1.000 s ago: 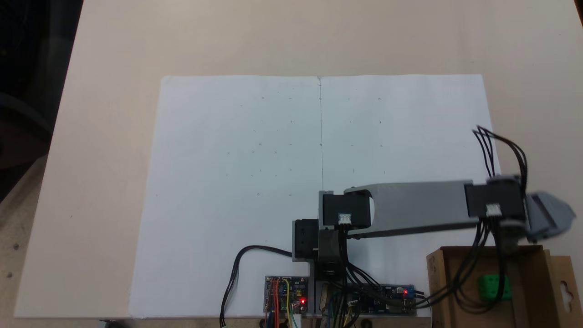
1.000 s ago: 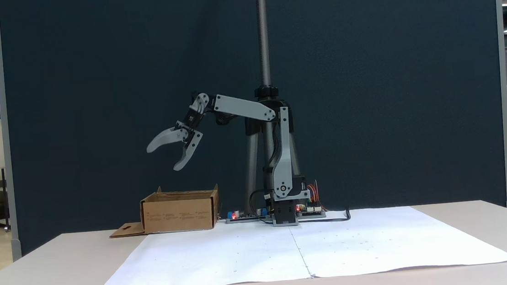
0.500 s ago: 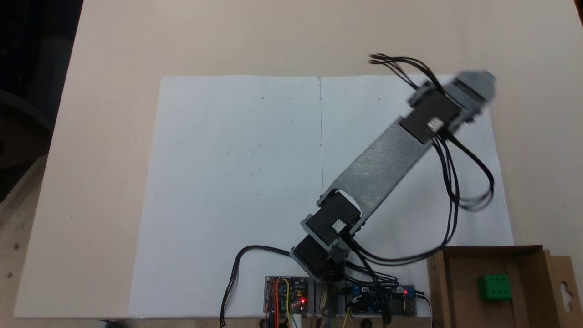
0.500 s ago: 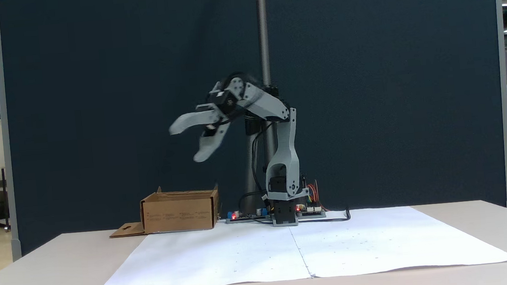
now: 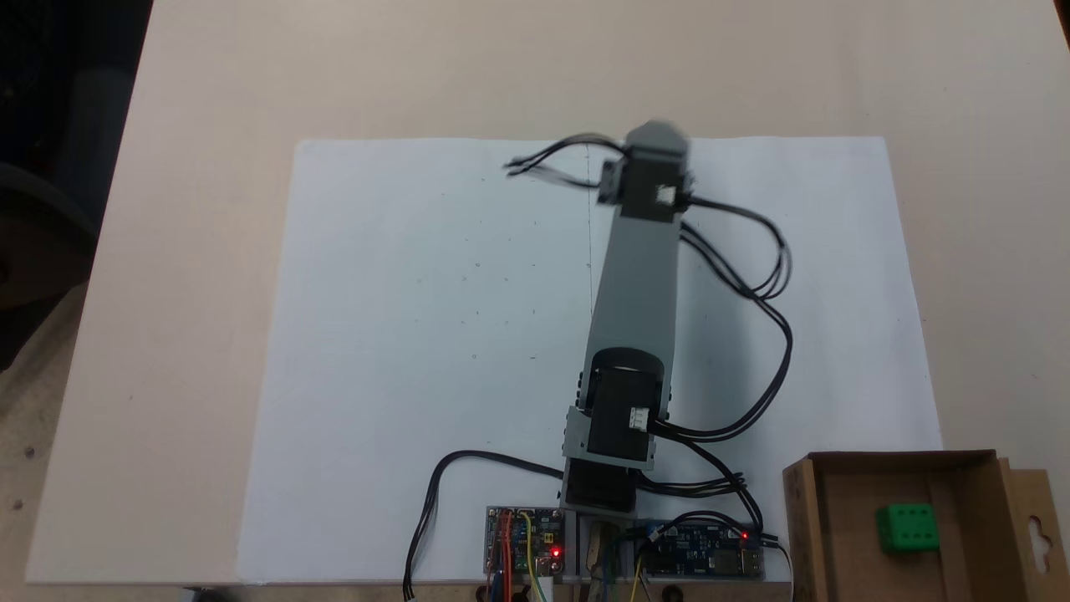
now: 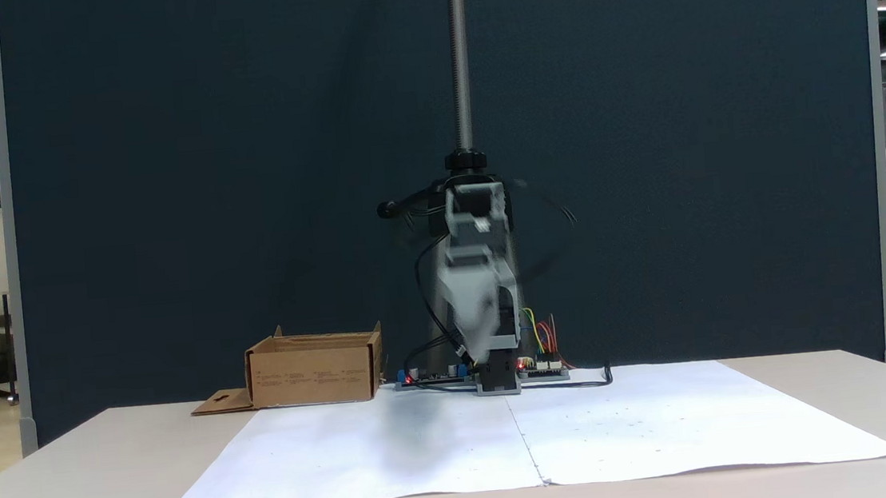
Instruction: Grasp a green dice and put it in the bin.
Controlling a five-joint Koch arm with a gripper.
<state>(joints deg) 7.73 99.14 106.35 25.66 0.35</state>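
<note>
The green dice (image 5: 904, 528) sits on the floor of the bin (image 5: 844, 535), a cardboard box at the edge of the white paper sheet (image 5: 418, 334) just beside the circuit boards (image 5: 525, 539) at the arm's base; from the front its wall (image 6: 314, 375) hides the dice. The arm (image 5: 631, 284) stretches out over the middle of the sheet, well apart from the bin, black cables (image 5: 765, 334) looping beside it. The gripper (image 6: 474, 310) is a motion-smeared grey shape pointing toward the front camera, so I cannot tell how its jaws stand.
</note>
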